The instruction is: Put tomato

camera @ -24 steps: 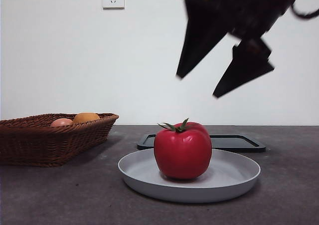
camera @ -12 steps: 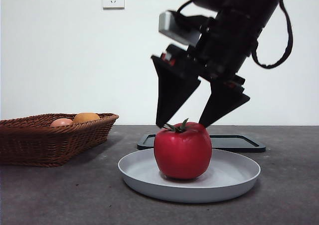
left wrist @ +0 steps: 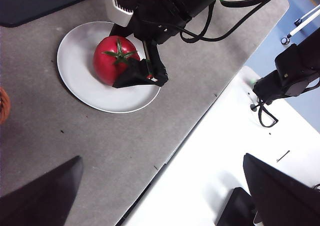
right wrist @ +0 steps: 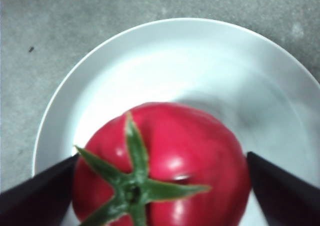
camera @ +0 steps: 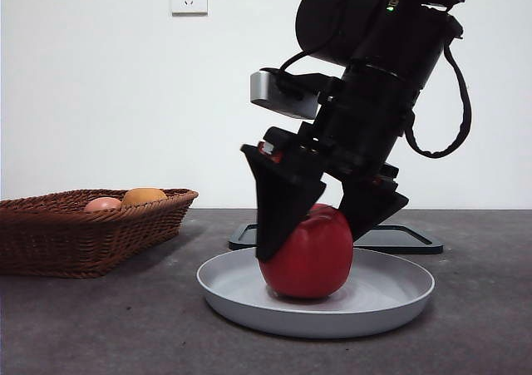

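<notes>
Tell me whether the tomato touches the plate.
Touching: in the front view the tomato rests on the plate, no gap beneath it.

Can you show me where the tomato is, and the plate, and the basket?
tomato (camera: pixel 316 263), front view, on its red side.
plate (camera: pixel 399 296), front view, on its bare grey rim.
basket (camera: pixel 75 238), front view, on its woven wall.
</notes>
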Tool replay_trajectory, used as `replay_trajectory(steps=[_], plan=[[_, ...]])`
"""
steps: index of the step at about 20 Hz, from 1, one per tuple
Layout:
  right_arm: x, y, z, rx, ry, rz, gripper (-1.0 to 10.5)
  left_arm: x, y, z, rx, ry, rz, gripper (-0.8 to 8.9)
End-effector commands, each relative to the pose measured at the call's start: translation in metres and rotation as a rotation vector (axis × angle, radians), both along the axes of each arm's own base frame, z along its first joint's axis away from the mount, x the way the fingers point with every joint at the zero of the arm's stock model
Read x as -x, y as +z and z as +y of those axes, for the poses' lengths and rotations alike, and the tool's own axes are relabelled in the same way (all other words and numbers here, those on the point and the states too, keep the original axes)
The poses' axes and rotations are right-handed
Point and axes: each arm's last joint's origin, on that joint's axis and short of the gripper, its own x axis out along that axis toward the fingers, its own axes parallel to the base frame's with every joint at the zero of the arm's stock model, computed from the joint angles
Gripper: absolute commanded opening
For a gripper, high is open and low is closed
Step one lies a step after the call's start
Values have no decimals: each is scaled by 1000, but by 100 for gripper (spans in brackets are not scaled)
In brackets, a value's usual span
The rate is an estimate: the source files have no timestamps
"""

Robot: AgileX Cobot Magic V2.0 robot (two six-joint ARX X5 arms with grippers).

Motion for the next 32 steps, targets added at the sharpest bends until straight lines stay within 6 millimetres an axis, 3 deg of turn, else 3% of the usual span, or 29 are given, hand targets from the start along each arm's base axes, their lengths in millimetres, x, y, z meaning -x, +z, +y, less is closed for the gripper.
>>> replay_trajectory(steps=[1, 3, 6, 9, 14, 18, 25, 28, 32], plan=[[-2, -1, 6, 8, 6, -7, 259, -1, 3, -1, 7, -15, -19, 496], [-2, -1, 5, 8, 4, -6, 161, -1, 3, -1, 7, -15, -19, 496], [-2, 9, 5, -10, 2, -34, 157, -1, 3, -1, 7, -15, -19, 496], [-7, 34, 3, -56, -18, -100, 157, -1, 3, -1, 8, -15, -20, 496], [-34, 73, -5, -99, -121, -259, 157, -1, 3, -1, 8, -15, -19, 496], [-68, 85, -22, -128, -212, -314, 158, -1, 3, -1, 8, -15, -19, 496], [-153, 55, -33, -65, -319, -261, 158, -1, 3, -1, 7, -14, -19, 496], [-175, 38, -36, -50, -340, -239, 158, 0, 3, -1, 7, -15, -16, 496], [-187, 14, -41, -39, -348, -193, 158, -1, 3, -1, 7, -15, -16, 496]])
